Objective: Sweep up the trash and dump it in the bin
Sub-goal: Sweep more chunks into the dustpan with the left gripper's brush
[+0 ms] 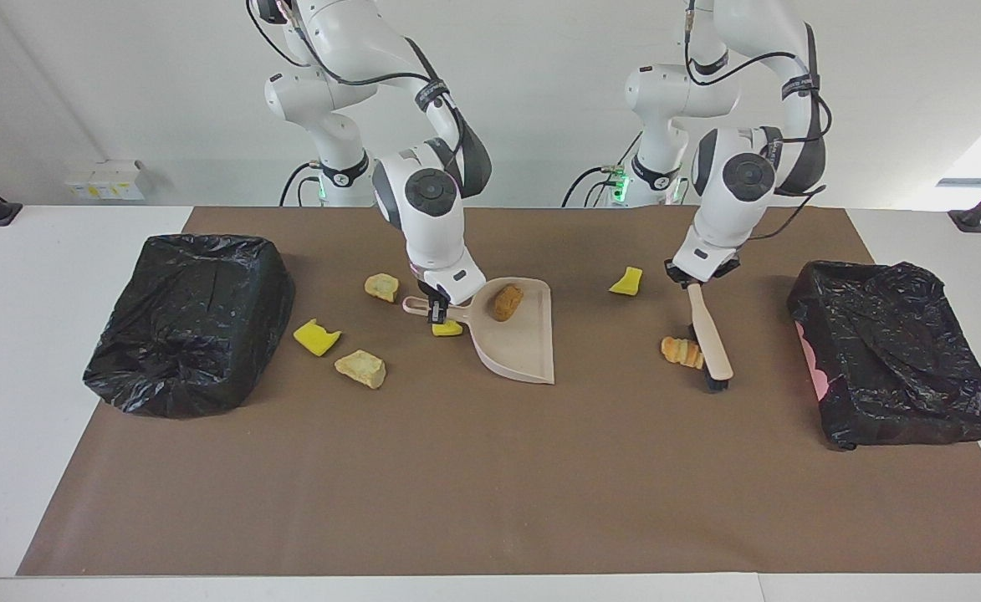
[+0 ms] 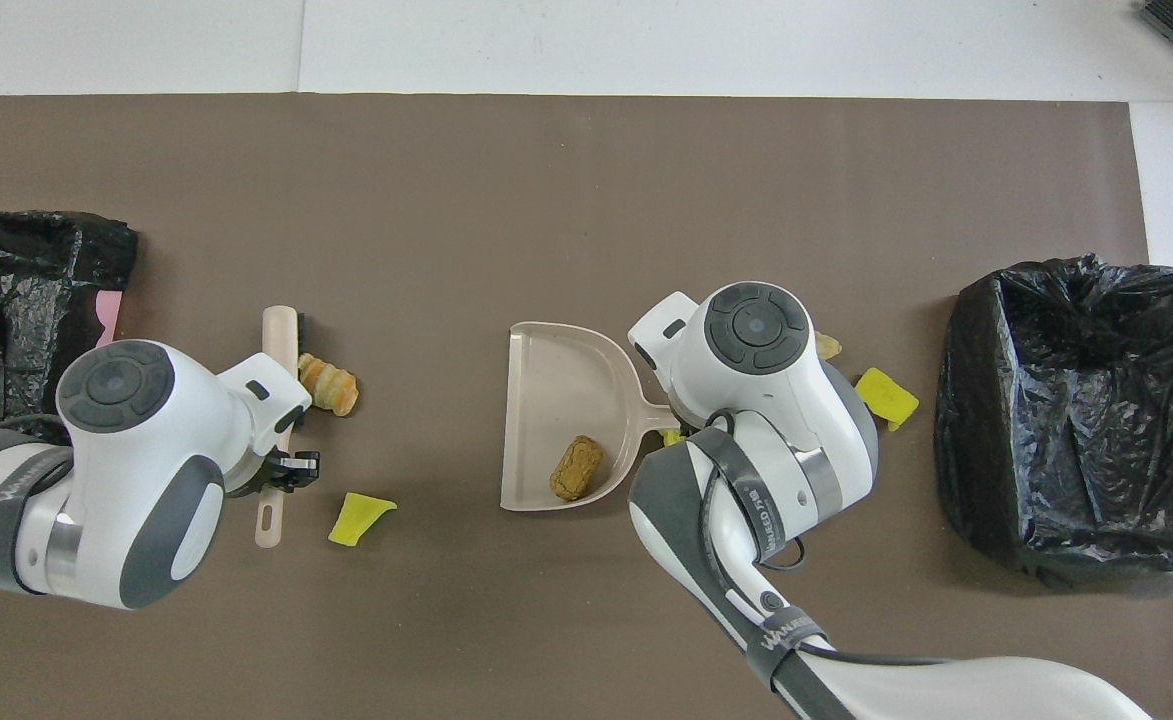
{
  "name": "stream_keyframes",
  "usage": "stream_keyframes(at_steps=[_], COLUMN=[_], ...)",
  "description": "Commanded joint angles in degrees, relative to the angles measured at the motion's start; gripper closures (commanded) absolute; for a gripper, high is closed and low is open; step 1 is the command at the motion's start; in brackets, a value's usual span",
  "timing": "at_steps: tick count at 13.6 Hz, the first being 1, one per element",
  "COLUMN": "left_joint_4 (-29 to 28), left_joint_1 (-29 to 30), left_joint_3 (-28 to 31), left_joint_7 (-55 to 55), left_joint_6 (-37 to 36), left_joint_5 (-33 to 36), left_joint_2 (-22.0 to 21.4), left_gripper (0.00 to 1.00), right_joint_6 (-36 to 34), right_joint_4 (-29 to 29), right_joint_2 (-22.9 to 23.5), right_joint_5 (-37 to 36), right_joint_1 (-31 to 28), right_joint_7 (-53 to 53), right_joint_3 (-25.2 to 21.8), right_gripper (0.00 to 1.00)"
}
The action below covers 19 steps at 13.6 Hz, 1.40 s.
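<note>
left gripper: gripping the brush by its handle, fingers closed on it; it is hanging over the table toward the left arm's end, near the yellow scrap.
brush: it is slanting down from the left gripper, long axis running away from the robots, bristle head low at the brown mat; whether the bristles are touching the mat I cannot tell.
bread piece: it is lying just beside the brush head, on the side facing the dustpan, apparently touching the bristles.
key relation: the brush is standing between the bread piece and the nearby lined bin, so a sideways push toward the right arm's end would be carrying the piece to the dustpan; the two are still well apart.
right gripper: clamping the dustpan's handle, pinning the pan flat on the mat, open mouth facing the left arm's end; this arm is waiting.
dustpan contents: one brown lump is sitting inside, near the handle end.
other trash: a small yellow bit is lying under the handle; a tan lump, a yellow sponge and another tan lump are lying between the dustpan and the second bin.
nearer arm: the left, judged best placed for the bread piece.
</note>
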Motion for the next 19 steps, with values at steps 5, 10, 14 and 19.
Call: stream_keyframes(at_steps=[5,10,14,19], left_joint_4=[-0.8,5.4,7.1,5.6], left_joint_1=[-15.6,-21.6,-21.2,-17.1], left_joint_3=[0.7,0.7,1.0,1.2], left_joint_7=[-7.8,-8.7,-15.1,-20.9], left_joint_6=[7.7,7.1,3.4,-18.8], left_joint_5=[-10.9,-18.9,-19.6,-9.1], left_joint_2=[1.3,3.9,2.3,-5.3], left_gripper=[1.0,1.0,1.0,1.0], right_joint_6=[1.2,1.2,1.3,1.0], right_joint_4=[-2.3,-2.6,-2.6,-2.6], right_joint_2=[-1.7,-1.8,-1.8,-2.2], right_joint_5=[-0.7,-0.7,-0.7,-0.8], right_joint_1=[-0.5,-0.5,-0.5,1.5], right_joint_7=[-0.3,-0.3,-0.3,-1.0], right_joint_3=[0.4,0.4,0.5,0.5], right_gripper=[1.0,1.0,1.0,1.0])
